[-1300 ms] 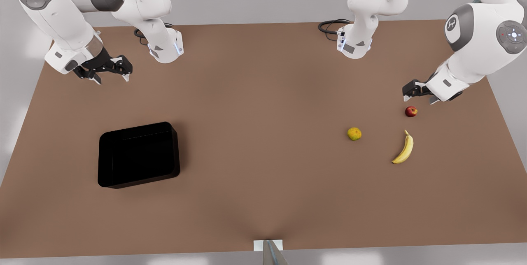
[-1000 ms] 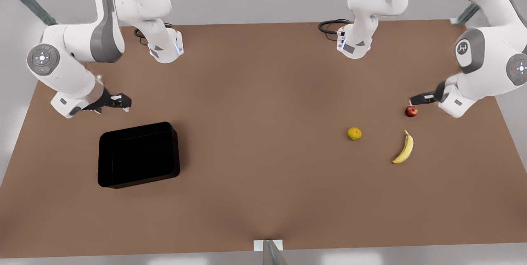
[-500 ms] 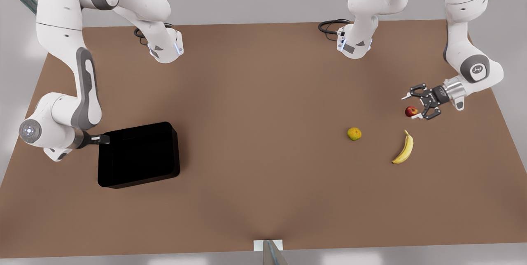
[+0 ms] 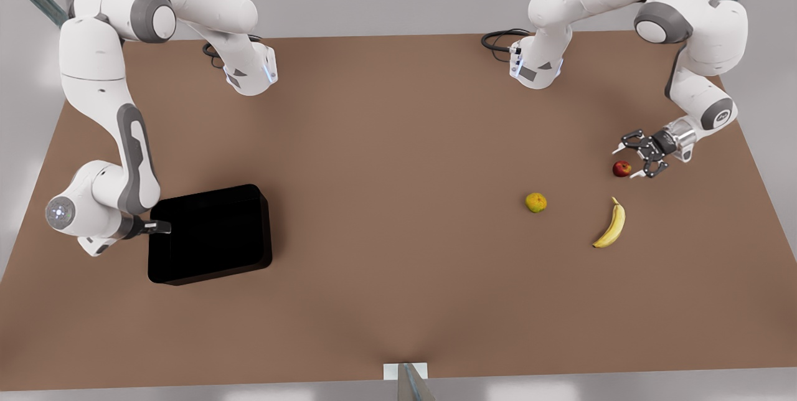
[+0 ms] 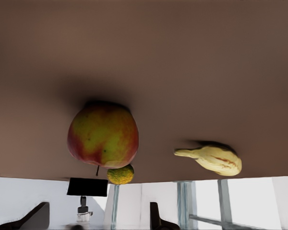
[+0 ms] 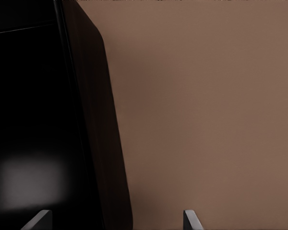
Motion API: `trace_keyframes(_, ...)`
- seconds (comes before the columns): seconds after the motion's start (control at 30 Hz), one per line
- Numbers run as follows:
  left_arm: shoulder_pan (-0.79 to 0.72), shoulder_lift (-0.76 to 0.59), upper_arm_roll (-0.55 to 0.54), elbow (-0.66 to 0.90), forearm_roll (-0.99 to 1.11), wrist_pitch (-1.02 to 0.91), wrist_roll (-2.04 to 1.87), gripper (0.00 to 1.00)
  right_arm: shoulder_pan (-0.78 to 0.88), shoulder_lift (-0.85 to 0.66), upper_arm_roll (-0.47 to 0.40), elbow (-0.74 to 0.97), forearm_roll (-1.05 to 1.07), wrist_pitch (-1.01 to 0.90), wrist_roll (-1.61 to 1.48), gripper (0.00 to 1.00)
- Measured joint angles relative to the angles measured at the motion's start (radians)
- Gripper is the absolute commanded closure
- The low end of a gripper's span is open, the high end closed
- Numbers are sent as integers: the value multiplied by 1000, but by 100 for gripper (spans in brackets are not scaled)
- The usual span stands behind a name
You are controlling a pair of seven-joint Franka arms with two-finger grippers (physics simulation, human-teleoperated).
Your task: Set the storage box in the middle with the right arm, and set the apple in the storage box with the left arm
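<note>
The storage box [image 4: 212, 271], a shallow black tray, lies on the table at the front view's left. My right gripper [image 4: 159, 226] is low at its left wall; in the right wrist view the right gripper [image 6: 114, 221] is open, its fingertips [image 6: 188, 219] standing on either side of the box wall [image 6: 93, 120]. The small red apple [image 4: 621, 169] rests on the table at the front view's right. My left gripper [image 4: 626, 162] is open around it without closing on it. In the left wrist view the apple [image 5: 103, 134] sits just ahead of the left gripper [image 5: 96, 218].
A yellow-green round fruit [image 4: 536, 202] and a banana [image 4: 611, 225] lie near the apple, toward the table's front; the fruit [image 5: 120, 175] and banana [image 5: 213, 159] also appear beyond the apple. Both arm bases [image 4: 249, 74] stand at the back edge. Bare brown table [image 4: 398, 214] spans the middle.
Both arms came down from above the table. The right gripper dropped to the box's left wall and slid along it. The left gripper lowered and opened around the apple.
</note>
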Motion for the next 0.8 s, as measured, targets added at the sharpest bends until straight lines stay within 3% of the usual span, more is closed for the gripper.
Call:
trace_keyframes(0.17, 35, 101, -9, 32, -46, -15, 36, 0, -11, 57, 0, 3, 1, 58, -11, 0)
trace_keyframes(0.2, 50, 127, -9, 69, -55, -47, 33, 0, -9, 59, 0, 3, 2, 58, -11, 2)
trace_keyframes(0.23, 51, 128, -10, 72, -62, -50, 32, 0, -8, 58, 3, 2, 2, 52, -10, 9)
trace_keyframes(0.37, 51, 128, -16, 72, -77, -51, 35, 0, -7, 47, 9, 40, 43, -45, -14, 0)
trace_keyframes(0.63, 53, 136, -49, 71, -99, -36, 39, 0, -9, 47, 9, 55, 54, -30, -36, 0)
trace_keyframes(0.67, 51, 136, -49, 72, -102, -36, 38, 5, -6, 50, 8, 60, 84, -29, -33, 0)
trace_keyframes(0.7, 51, 137, -49, 73, -105, -35, 38, 17, -2, 53, 8, 70, 114, -30, -32, 0)
trace_keyframes(0.73, 52, 138, -51, 74, -107, -34, 38, 35, -2, 55, 8, 83, 125, -37, -31, 0)
trace_keyframes(0.77, 52, 139, -51, 74, -110, -30, 38, 47, -2, 59, 8, 94, 125, -42, -14, 0)
trace_keyframes(0.8, 51, 139, -52, 75, -111, -30, 38, 49, -2, 67, 8, 100, 124, -35, 0, 0)
